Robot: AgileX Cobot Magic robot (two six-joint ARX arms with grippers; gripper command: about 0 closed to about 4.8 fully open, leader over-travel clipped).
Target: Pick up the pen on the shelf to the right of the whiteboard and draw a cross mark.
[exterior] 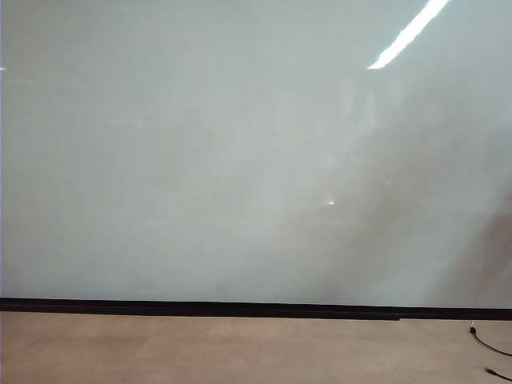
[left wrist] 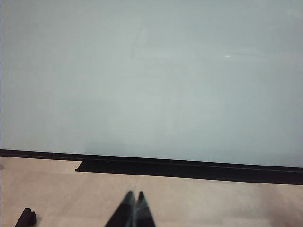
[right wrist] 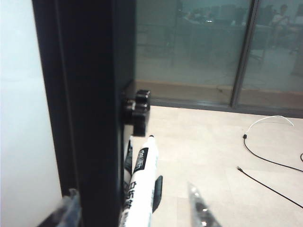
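The whiteboard (exterior: 240, 160) fills the exterior view, where neither gripper shows. No cross mark is in view on it. In the right wrist view the pen (right wrist: 142, 184), white with black print and a dark tip, rests on a small black holder (right wrist: 157, 191) beside the board's black side frame (right wrist: 90, 94). My right gripper (right wrist: 131, 194) is open and straddles the pen. One clear finger (right wrist: 70, 205) sits on the board side of the frame, the other (right wrist: 199, 208) on the far side, and neither touches the pen. My left gripper (left wrist: 135, 195) is shut and empty, hanging low in front of the board (left wrist: 151, 75).
A black knob (right wrist: 137, 111) sticks out of the frame just beyond the pen's tip. Cables (right wrist: 265, 161) trail over the beige floor, with glass walls (right wrist: 199, 47) behind. A black strip (exterior: 240, 308) runs along the board's bottom edge. A small black object (left wrist: 26, 217) lies on the floor.
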